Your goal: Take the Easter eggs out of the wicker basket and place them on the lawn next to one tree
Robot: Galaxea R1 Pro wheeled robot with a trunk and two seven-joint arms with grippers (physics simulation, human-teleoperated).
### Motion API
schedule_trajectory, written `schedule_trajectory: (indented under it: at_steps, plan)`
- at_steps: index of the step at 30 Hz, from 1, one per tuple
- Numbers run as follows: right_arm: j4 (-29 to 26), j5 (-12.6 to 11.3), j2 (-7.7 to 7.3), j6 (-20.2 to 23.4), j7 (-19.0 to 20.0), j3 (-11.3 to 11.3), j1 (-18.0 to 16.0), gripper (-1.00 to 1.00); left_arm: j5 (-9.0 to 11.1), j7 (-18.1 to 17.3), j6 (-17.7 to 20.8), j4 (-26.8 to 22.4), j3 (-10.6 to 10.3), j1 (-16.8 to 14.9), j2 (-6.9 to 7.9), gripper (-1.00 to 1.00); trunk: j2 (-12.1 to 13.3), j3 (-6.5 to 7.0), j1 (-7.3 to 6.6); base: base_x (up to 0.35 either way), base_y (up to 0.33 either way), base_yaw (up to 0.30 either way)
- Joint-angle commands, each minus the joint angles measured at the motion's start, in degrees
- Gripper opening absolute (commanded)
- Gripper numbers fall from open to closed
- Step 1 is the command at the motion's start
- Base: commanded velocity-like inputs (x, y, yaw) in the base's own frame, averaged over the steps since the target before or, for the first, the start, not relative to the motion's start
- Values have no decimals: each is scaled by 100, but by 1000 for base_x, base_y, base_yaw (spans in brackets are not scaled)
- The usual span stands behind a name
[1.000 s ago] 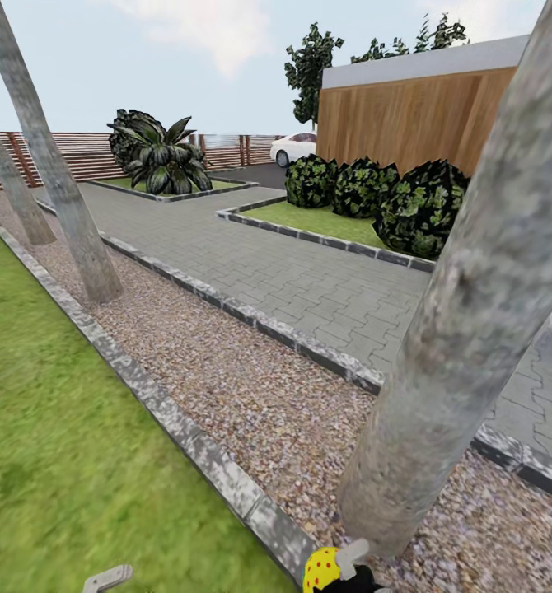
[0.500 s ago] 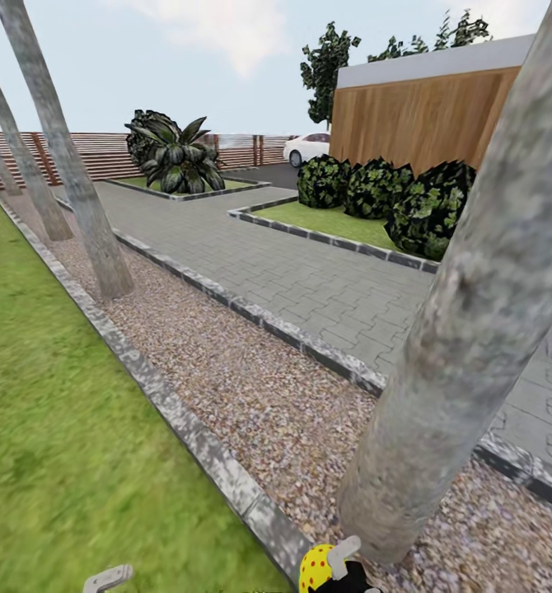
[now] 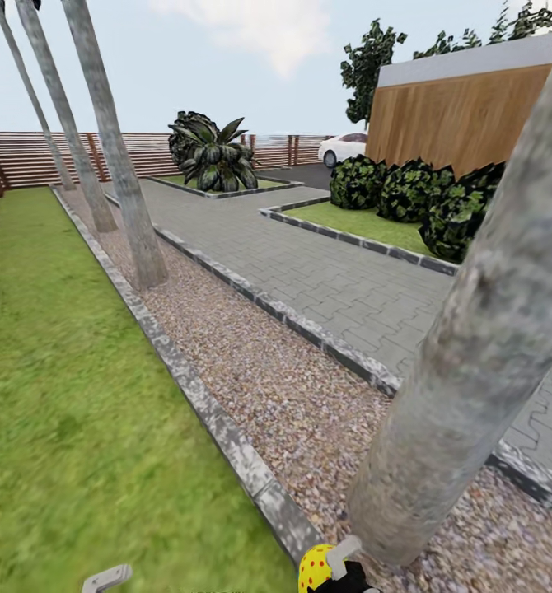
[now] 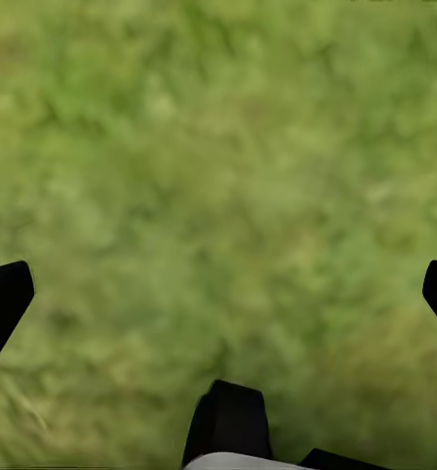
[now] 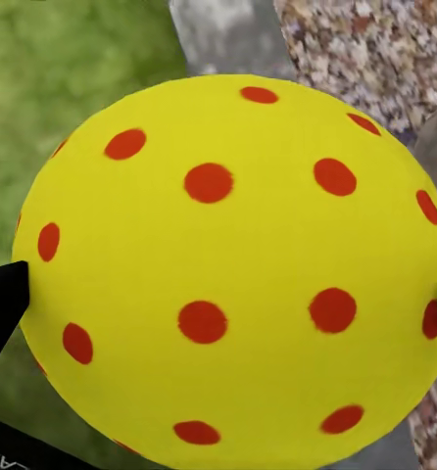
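At the head view's bottom edge, the right claw (image 3: 342, 568) grips a yellow, red-dotted Easter egg (image 3: 315, 568) beside the grey tree (image 3: 474, 354). Lower left, the left claw (image 4: 218, 294) hangs spread over the lawn (image 3: 70, 395), which a stone kerb (image 3: 218, 428) separates from the gravel strip (image 3: 309, 395).

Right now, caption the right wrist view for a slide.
Right gripper holds a yellow red-dotted Easter egg above the kerb.

The lawn (image 3: 70, 387) lies at left, bordered by a stone kerb (image 3: 210, 420), with a gravel strip (image 3: 292, 387) and paving (image 3: 325, 280) to its right. A tree (image 3: 474, 346) rises from the gravel at near right; three more trunks (image 3: 119, 156) stand farther back. An egg (image 3: 315, 568) sits low, beside the tree's base, over the kerb.
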Motion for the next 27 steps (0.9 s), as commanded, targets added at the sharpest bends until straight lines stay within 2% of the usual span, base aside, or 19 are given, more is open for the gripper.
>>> schedule_trajectory:
  at_steps: [1,9,14,19,22,27]
  plan:
    - [7,33,-2,-19,8,-9,-5,-100,26,-27,11,2,53,-3,-1,100,-2,-5,-1,-1,0,281]
    - [4,26,2,-19,-115,-12,-5,-100,26,-27,12,2,112,-4,-2,100,-2,-5,-1,-4,-7,292]
    - [4,24,2,-19,-133,-15,-2,-100,26,-27,12,2,112,-5,-2,100,-2,-5,-1,-113,-240,293]
    - [6,24,7,-17,-119,-11,-2,-100,37,-27,12,2,120,-6,6,100,-2,-5,-1,-42,-96,71]
    - [10,24,10,-30,-112,-9,-2,-100,139,-33,12,2,121,-4,15,100,-2,-5,-1,0,-1,9]
    - [13,24,60,-20,-132,-8,-5,-100,157,-35,12,2,121,-1,15,100,-2,-5,-1,-6,0,248]
